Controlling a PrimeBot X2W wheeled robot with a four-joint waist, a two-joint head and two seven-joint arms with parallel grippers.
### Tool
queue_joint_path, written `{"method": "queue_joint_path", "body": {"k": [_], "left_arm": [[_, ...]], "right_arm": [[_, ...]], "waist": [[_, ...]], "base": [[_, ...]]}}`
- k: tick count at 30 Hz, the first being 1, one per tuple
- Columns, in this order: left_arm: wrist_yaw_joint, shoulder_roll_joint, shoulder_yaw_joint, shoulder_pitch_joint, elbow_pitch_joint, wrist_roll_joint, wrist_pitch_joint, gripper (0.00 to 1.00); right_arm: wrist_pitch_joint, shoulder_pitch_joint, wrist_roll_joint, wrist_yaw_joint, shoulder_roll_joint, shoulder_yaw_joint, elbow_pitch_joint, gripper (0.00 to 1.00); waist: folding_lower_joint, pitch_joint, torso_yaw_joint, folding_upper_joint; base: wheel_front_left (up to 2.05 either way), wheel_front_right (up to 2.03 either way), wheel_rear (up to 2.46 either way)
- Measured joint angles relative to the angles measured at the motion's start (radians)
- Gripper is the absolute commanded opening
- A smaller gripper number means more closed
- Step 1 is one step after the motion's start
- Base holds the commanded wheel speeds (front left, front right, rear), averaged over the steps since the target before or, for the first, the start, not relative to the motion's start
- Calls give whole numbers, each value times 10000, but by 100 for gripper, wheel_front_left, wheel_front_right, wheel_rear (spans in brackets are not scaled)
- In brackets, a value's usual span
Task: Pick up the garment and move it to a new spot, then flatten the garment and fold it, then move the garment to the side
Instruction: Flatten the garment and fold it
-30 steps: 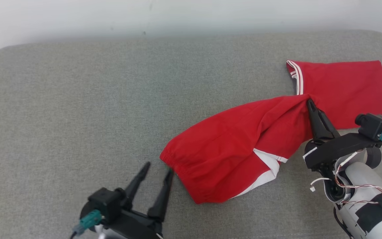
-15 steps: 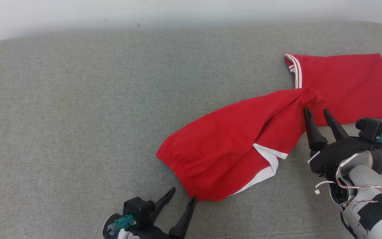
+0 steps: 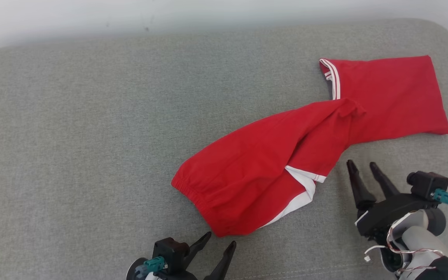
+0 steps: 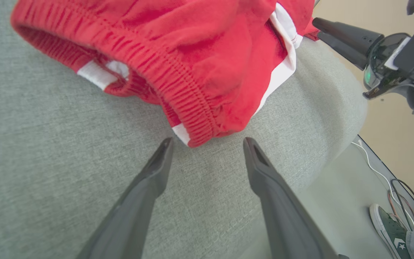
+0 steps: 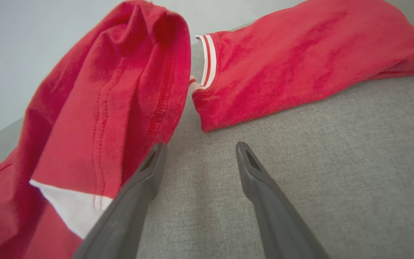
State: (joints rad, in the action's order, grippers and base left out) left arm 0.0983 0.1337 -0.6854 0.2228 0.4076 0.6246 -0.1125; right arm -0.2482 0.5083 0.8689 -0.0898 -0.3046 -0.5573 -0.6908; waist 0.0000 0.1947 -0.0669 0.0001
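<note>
A red garment with white trim lies crumpled on the grey cushion, stretched from a folded red one at the far right down toward the front middle. Its elastic waistband lies just ahead of my left gripper, which is open and empty at the bottom edge of the head view. My right gripper is open too, resting off the cloth at the lower right, with a raised red fold beside its left finger and the folded garment's striped hem ahead.
The cushion's rounded front edge drops off near my left gripper. Beyond it are floor cables and a person's green shoe. A pale wall runs behind the cushion.
My right gripper let go of the garment's fold, opened and drew back toward me. My left gripper also pulled back. The head camera shifted, moving the whole scene up and left.
</note>
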Motion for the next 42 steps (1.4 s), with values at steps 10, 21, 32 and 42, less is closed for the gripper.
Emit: {"method": "queue_joint_path", "body": {"k": [10, 21, 32, 42], "left_arm": [[75, -167, -2, 621, 520, -27, -142, 100], [161, -313, -291, 810, 890, -42, -290, 0], [174, -336, -366, 997, 1104, -40, -541, 0], [249, -347, -418, 1021, 1266, -27, -704, 0]], "right_arm": [[-8, -482, -362, -163, 165, -276, 604, 100], [-10, -597, -619, -265, 217, -575, 1290, 100], [-10, -535, -688, -336, 330, -809, 1377, 47], [-10, -511, -334, -336, 366, -1064, 1329, 0]], "waist": [[0, 108, -174, 0], [0, 181, -100, 0], [0, 170, 68, 0], [0, 121, 203, 0]], "base": [[0, 0, 0], [0, 0, 0], [0, 0, 0], [0, 0, 0]]}}
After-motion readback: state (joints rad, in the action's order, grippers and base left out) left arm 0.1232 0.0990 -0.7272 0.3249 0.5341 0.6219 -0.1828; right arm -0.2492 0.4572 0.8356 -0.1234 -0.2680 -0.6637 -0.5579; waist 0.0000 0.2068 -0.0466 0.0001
